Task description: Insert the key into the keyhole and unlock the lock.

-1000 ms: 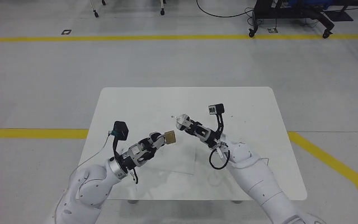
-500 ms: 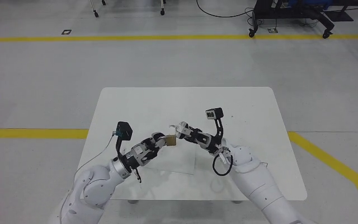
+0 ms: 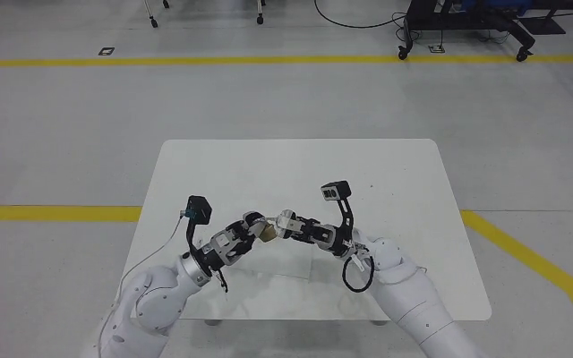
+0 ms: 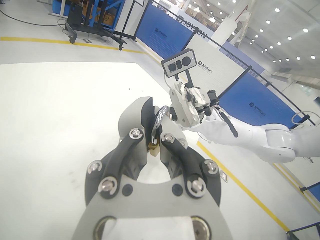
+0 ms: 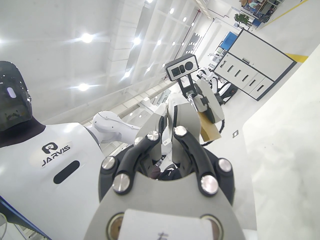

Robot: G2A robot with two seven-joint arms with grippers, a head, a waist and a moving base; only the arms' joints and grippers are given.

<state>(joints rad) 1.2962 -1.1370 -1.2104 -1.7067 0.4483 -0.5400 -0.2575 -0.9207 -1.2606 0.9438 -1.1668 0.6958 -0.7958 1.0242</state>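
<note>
One brass lock [image 3: 267, 232] is sitting clamped in the left gripper [image 3: 257, 224] above the worktop [image 3: 394, 179]; right gripper [image 3: 283, 222], just beside it, is pressing closed, contents hidden.

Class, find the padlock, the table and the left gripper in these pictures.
padlock [image 5: 209, 127], right wrist view, on its brass body.
table [image 3: 394, 170], top view, on its bare white top.
left gripper [image 4: 159, 120], left wrist view, between its fingertips, shut on the padlock.

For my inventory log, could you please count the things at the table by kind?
Padlock: 1
Hands: 2 (left hand, right hand)
Table: 1
Total: 4
</note>
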